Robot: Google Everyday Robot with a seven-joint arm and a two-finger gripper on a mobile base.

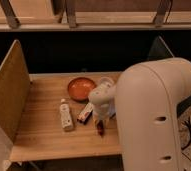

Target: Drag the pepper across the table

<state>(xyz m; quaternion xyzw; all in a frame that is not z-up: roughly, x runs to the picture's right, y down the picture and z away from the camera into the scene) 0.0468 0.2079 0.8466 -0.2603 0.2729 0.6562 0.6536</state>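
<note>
The pepper [100, 128] lies on the table [44, 135], a slim dark red sliver near the front edge and a little right of the middle, directly under the gripper [101, 120], which comes down on it from the pale wrist housing above. The jaws are drawn together at the pepper's upper end, and by the way they meet it they appear to be clamped on the pepper, though the contact itself is partly masked by the wrist. The step in hand looks like the grasp just being made, so the drag has not yet begun. The next move calls for keeping the pepper low against the planks and pulling it sideways in 1 steady line, most likely toward the bare wood on the left, without lifting it clear. Just beside the pepper on its left lies a flat red-and-white packet [85, 112], close enough to be nudged if the path goes that way, and further left a white bottle [65, 115] lies on its side. Behind these sit 2 containers, a round orange-red bowl [81, 88] and a clear plastic cup just right of it, and nothing can be seen inside the bowl. An upright wooden panel [9, 92] closes the table's left side, and the robot's large pale arm [156, 115] fills the right foreground.
</note>
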